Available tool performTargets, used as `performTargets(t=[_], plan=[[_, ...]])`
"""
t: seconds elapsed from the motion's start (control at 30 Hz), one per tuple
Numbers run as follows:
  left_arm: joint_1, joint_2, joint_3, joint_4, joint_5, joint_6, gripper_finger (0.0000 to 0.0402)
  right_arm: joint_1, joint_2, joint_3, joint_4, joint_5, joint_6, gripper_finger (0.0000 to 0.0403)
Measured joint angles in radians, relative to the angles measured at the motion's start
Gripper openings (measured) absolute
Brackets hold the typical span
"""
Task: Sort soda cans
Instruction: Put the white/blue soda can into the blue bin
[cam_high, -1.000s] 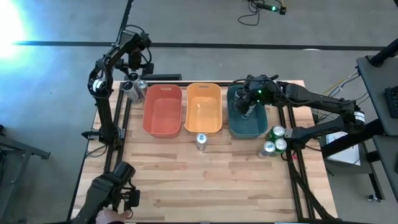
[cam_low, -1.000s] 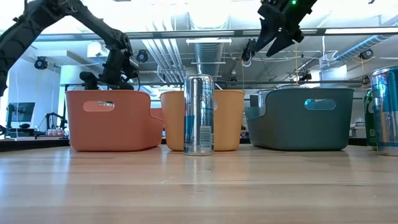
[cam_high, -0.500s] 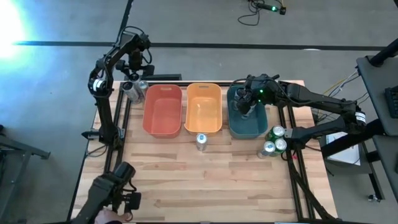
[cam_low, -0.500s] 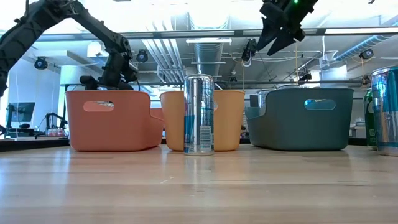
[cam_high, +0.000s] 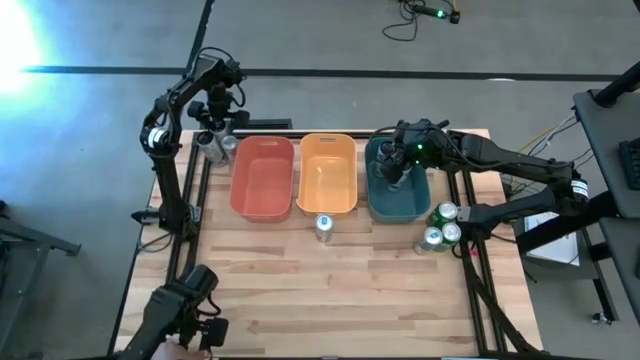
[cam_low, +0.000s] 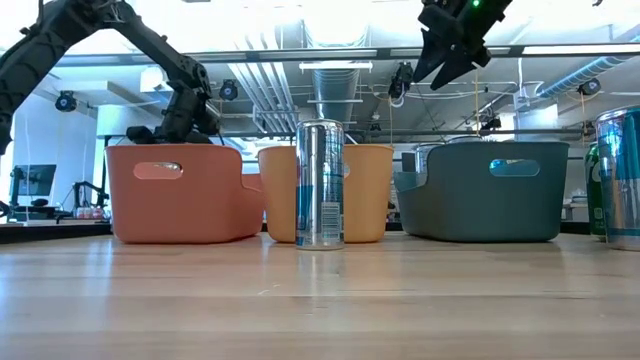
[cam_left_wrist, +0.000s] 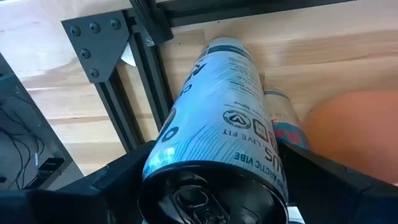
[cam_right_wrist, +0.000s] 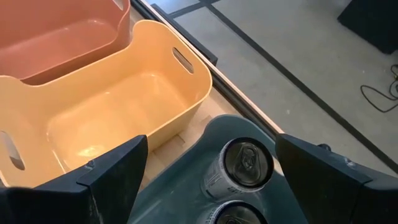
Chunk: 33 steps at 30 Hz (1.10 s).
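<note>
Legible text, for your record:

- Blue-and-silver can (cam_left_wrist: 217, 118) held between the left gripper's (cam_left_wrist: 205, 186) fingers: you can read "LIVE FIT" and, below it, "ARCTIC VIBE"; smaller print above is too fine to read.
- Second can (cam_left_wrist: 285, 121) beside it: red lettering, unreadable.
- Centre can (cam_low: 320, 183), low view: print illegible.

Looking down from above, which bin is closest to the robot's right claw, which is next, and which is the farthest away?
From the right gripper, in the high view:
1. Teal bin: directly beneath the gripper, on the table's right side.
2. Orange bin: in the middle of the row.
3. Red bin: at the left end, nearer the left arm.
</note>
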Motion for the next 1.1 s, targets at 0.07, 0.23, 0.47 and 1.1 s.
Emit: performTargets(t=[0.07, 0.23, 0.47, 1.1], plan=[[0.0, -0.005, 0.0, -0.001, 0.004, 0.007, 0.031, 0.0, 0.0, -0.001, 0.0, 0.0, -0.001, 0.0348], [-0.001, -0.006, -0.004, -0.001, 0.015, 0.033, 0.031, 0.0, 0.0, -0.001, 0.0, 0.0, 0.0, 0.0348], [-0.009, -0.008, -0.022, -0.001, 0.017, 0.111, 0.031, 0.0, 0.0, -0.001, -0.001, 0.0, 0.004, 0.0348], [-0.019, -0.008, -0.035, -0.002, 0.006, 0.191, 0.0234, 0.0, 0.0, -0.001, -0.023, 0.0, 0.004, 0.0347]])
